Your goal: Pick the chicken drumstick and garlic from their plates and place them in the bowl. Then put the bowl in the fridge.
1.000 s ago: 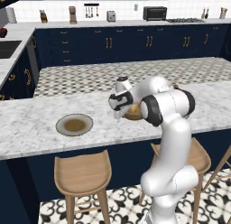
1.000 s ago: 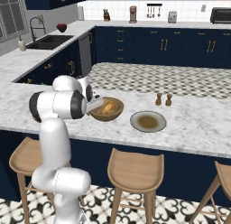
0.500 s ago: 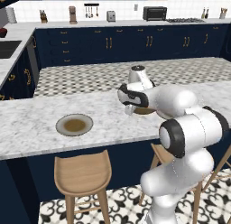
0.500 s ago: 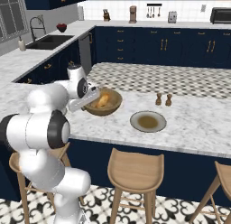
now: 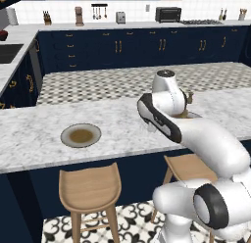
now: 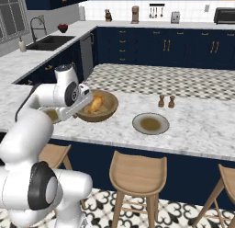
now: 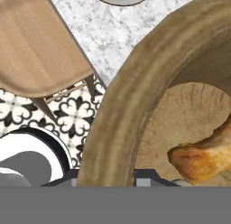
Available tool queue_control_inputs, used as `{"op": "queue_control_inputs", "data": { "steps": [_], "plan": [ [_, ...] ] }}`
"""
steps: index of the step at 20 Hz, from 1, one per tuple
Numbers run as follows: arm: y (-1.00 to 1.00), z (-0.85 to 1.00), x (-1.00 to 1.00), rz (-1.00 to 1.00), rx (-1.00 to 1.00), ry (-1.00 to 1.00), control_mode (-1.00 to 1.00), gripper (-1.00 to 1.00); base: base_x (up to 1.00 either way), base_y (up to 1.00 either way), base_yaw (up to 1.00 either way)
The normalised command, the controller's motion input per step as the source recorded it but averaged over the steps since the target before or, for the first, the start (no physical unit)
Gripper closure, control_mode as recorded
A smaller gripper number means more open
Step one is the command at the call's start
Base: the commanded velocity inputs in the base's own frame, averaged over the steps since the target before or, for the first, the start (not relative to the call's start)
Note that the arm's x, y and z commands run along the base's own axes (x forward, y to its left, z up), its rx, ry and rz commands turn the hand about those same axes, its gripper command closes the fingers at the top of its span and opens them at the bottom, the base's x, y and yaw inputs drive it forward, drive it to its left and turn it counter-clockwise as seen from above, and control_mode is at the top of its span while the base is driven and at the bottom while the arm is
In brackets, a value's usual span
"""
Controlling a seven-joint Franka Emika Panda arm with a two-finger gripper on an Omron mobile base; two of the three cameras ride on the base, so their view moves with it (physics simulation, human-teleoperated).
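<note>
My gripper (image 6: 81, 108) is shut on the near rim of the light-brown wooden bowl (image 6: 102, 107) and holds it tilted just above the marble counter. The golden chicken drumstick (image 6: 95, 104) lies inside the bowl. In the hand view the thick bowl rim (image 7: 118, 105) runs between my fingertips, with the drumstick (image 7: 204, 157) on the bowl's floor. One grey-rimmed plate (image 6: 150, 123) lies bare to the bowl's right, a different one from the plate (image 5: 81, 135) in the left base view. Another plate (image 6: 51, 114) peeks from under my arm. The garlic is hidden. The fridge is out of view.
Salt and pepper shakers (image 6: 166, 101) stand behind the bare plate. Wooden stools (image 6: 137, 170) (image 5: 91, 187) line the counter's front; one stool seat (image 7: 39, 51) lies below the hand. Navy cabinets and a back counter with appliances (image 5: 167, 13) run along the far wall.
The arm has swung round, its elbow now nearer the cameras. The bowl has come up off the counter and shifted a little leftward in the right base view, still gripped.
</note>
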Motion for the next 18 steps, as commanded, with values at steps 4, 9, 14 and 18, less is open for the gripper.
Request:
{"op": "queue_control_inputs", "data": {
  "steps": [4, 9, 14, 18],
  "plan": [
    [0.02, 0.31, -1.00, 0.07, 0.00, 0.01, -1.00, 1.00, 0.00, 0.00, 0.00],
    [0.01, 0.22, -1.00, 0.06, 0.00, 0.00, -1.00, 1.00, 0.00, 0.00, 0.00],
    [0.00, 0.23, -1.00, 0.02, -0.04, 0.00, -1.00, 1.00, 0.00, 0.00, 0.00],
    [0.02, 0.07, -1.00, 0.00, -0.03, 0.01, -1.00, 1.00, 0.00, 0.00, 0.00]
  ]
}}
